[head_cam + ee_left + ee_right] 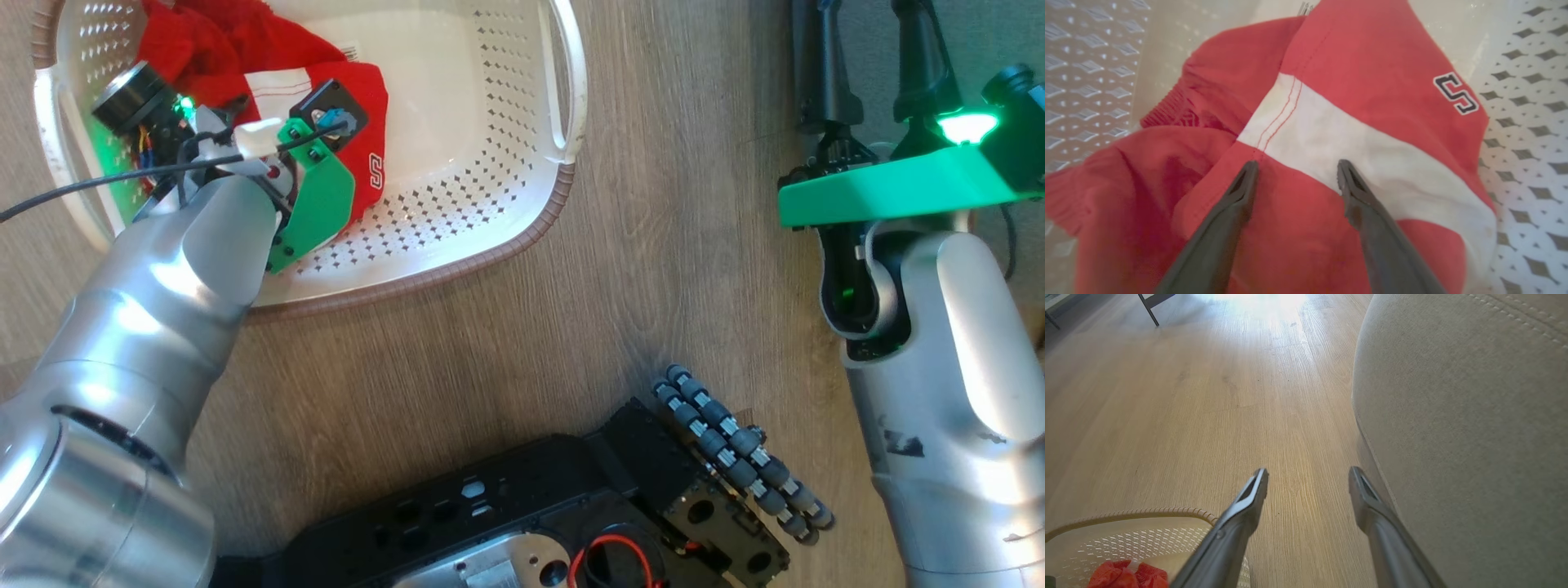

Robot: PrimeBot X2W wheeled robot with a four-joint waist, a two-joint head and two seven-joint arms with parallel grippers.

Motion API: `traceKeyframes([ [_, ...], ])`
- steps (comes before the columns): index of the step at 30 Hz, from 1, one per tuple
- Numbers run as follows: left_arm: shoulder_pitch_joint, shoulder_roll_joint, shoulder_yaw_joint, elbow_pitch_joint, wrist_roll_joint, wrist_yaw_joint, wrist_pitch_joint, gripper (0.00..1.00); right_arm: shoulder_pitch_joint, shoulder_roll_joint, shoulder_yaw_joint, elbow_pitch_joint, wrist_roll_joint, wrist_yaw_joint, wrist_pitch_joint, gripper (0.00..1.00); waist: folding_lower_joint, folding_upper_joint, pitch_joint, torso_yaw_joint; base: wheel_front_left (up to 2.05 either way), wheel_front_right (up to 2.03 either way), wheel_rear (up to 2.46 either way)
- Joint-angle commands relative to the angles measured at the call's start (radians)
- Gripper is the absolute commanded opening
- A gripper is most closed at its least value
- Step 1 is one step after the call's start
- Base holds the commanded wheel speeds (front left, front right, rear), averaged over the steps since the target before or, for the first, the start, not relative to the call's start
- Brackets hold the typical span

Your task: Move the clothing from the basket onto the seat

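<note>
The clothing is a heap of bright-red fabric with a white panel, lying at the left end of the cream perforated basket. My left arm reaches down into the basket, and its wrist covers the fingers in the head view. In the left wrist view my left gripper is open, its tips right at the clothing where red meets white. A dark "S" marks the fabric near the basket wall. My right gripper hangs open and empty over the floor, beside the grey seat.
My dark wheeled base with a roller wheel sits at the bottom of the head view. Wood floor lies between basket and right arm. The basket rim shows low left in the right wrist view, a furniture leg far off.
</note>
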Motion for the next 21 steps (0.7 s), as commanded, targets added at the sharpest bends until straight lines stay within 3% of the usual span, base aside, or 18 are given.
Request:
traceKeyframes([
  [1, 0.007, 0.011, 0.004, -0.008, 0.009, -0.001, 0.006, 1.00, 0.050, 0.008, 0.015, -0.030, 0.006, 0.007, -0.005, 1.00, 0.0000, 0.0000, 0.000, 0.001, 0.00, 0.00, 0.00],
  [10, 0.008, 0.005, -0.046, -0.007, 0.031, -0.001, 0.078, 1.00, 0.049, 0.008, 0.013, -0.039, -0.004, 0.007, -0.005, 1.00, 0.0000, 0.0000, 0.003, 0.013, 0.00, 0.00, 0.00],
  [11, 0.010, 0.004, -0.048, -0.006, 0.031, -0.002, 0.085, 0.88, 0.049, 0.008, 0.012, -0.039, -0.005, 0.007, -0.005, 1.00, 0.0000, 0.0000, 0.004, 0.014, 0.00, 0.00, 0.00],
  [12, 0.011, 0.004, -0.049, -0.006, 0.029, -0.003, 0.090, 0.49, 0.049, 0.008, 0.012, -0.040, -0.005, 0.007, -0.005, 1.00, 0.0000, 0.0000, 0.004, 0.015, 0.00, 0.00, 0.00],
  [13, 0.012, 0.003, -0.051, -0.006, 0.027, -0.003, 0.092, 0.17, 0.048, 0.008, 0.012, -0.040, -0.005, 0.007, -0.005, 1.00, 0.0000, 0.0000, 0.004, 0.016, 0.00, 0.00, 0.00],
  [14, 0.013, 0.002, -0.052, -0.006, 0.025, -0.002, 0.093, 0.00, 0.048, 0.008, 0.012, -0.040, -0.005, 0.007, -0.005, 1.00, 0.0000, 0.0000, 0.004, 0.017, 0.00, 0.00, 0.00],
  [21, 0.018, -0.005, -0.048, -0.006, 0.001, 0.005, 0.069, 0.00, 0.032, 0.008, 0.012, -0.037, -0.007, 0.007, -0.005, 1.00, 0.0000, 0.0000, -0.002, 0.020, 0.00, 0.00, 0.00],
])
